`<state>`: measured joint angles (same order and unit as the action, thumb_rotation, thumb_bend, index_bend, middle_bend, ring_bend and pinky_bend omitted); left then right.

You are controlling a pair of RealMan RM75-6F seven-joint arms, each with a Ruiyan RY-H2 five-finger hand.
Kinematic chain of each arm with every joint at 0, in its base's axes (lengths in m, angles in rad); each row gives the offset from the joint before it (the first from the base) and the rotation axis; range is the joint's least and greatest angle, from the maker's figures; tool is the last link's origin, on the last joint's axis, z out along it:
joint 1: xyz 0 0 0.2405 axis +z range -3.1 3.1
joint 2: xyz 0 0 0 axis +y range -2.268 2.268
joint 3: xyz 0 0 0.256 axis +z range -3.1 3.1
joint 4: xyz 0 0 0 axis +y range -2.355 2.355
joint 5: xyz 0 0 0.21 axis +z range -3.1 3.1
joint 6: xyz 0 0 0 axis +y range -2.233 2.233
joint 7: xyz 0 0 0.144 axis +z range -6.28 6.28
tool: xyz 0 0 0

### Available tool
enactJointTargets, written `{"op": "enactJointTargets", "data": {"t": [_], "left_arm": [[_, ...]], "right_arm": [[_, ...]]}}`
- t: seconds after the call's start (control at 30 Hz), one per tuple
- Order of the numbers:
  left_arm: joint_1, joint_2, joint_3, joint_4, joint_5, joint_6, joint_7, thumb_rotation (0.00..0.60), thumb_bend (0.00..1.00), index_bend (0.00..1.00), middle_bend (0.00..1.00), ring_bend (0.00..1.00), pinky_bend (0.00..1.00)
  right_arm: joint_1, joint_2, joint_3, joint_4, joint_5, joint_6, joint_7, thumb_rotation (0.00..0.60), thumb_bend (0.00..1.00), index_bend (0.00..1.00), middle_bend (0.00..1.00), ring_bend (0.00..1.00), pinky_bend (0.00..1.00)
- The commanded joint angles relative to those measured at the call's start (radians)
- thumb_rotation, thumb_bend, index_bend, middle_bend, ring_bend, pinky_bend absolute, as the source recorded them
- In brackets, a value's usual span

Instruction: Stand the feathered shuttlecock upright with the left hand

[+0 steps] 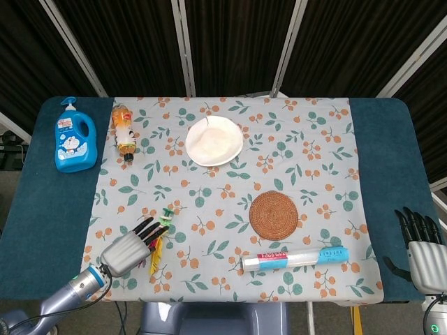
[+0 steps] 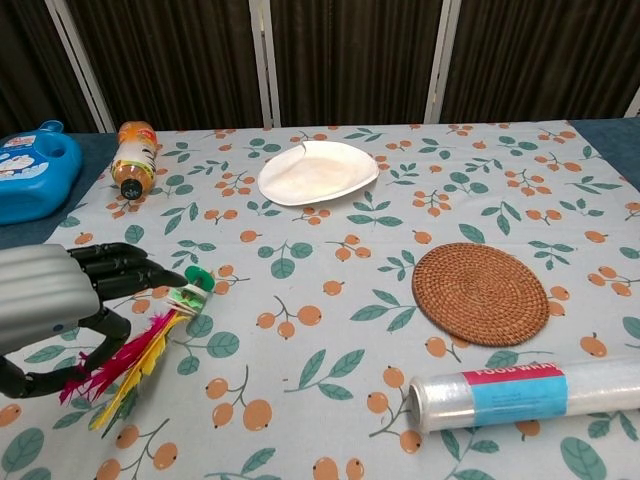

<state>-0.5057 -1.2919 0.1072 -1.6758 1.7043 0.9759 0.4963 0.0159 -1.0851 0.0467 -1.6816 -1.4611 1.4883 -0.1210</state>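
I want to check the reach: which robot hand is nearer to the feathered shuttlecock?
The left robot hand is nearer; it is right beside the shuttlecock. The right robot hand is far off at the table's opposite edge.
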Motion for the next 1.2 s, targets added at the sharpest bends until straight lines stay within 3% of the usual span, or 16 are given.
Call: {"op": "enactJointTargets", "data": {"t": [0.03, 0.7, 1.2], "left_arm": [[-0.008, 0.011, -0.014, -0.012, -0.006, 0.008, 0.004, 0.600, 0.46, 0.66, 0.00, 0.00, 0.00], [-0.065, 0.108, -0.159, -0.172, -0.065, 0.073, 0.040, 0.600, 0.46, 0.66, 0.00, 0.00, 0.00], [-0.057, 0.111, -0.168, -0.174, -0.090, 0.110, 0.038, 0.600, 0.46, 0.66, 0.00, 0.00, 0.00]], "right_arm": [[0.000, 0.000, 0.000, 0.000, 0.000, 0.000, 0.001, 0.600, 0.12, 0.00, 0.00, 0.00, 0.00], [-0.001, -0.001, 0.001, 0.002, 0.000, 0.003, 0.002, 0.600, 0.12, 0.00, 0.00, 0.00, 0.00], [0.000, -0.001, 0.002, 0.000, 0.002, 0.000, -0.002, 0.600, 0.12, 0.00, 0.00, 0.00, 0.00]]}}
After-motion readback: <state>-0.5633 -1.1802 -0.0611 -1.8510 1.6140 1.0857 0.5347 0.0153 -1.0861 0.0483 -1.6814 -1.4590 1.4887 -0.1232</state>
